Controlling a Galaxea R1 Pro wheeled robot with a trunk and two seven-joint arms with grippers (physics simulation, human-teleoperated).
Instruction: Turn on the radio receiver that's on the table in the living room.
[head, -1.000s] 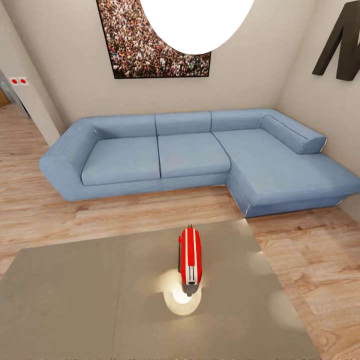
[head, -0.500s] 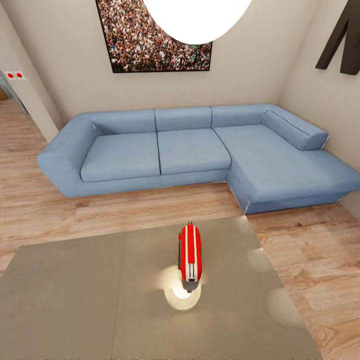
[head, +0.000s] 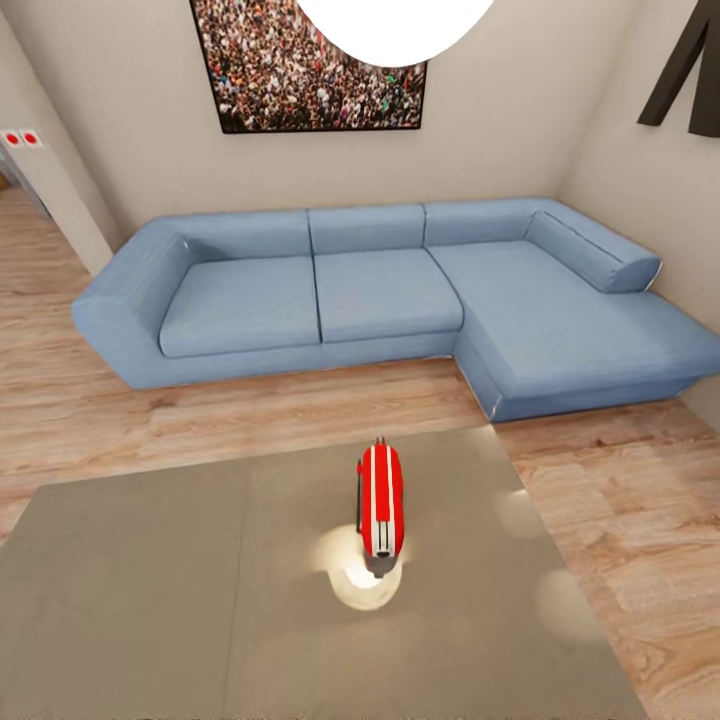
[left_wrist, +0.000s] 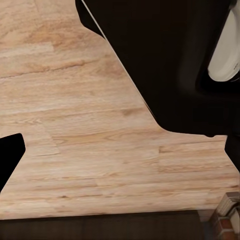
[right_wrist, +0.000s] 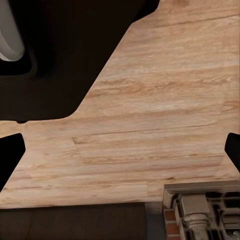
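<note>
Camera's crept closer since a second ago; radio (head: 380, 507) sits upright on the right half of the table, narrow side towards me for easy reach. End effector states? Can't tell.

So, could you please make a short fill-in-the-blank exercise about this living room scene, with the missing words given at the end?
1. The radio receiver is bright ____ with white stripes.
2. It stands on the grey ____, near a round glare spot.
3. Behind the table stands an L-shaped sofa of ____ colour.
4. On the wall above the sofa hangs a picture of a ____.

Missing words: red; table; blue; crowd
</note>
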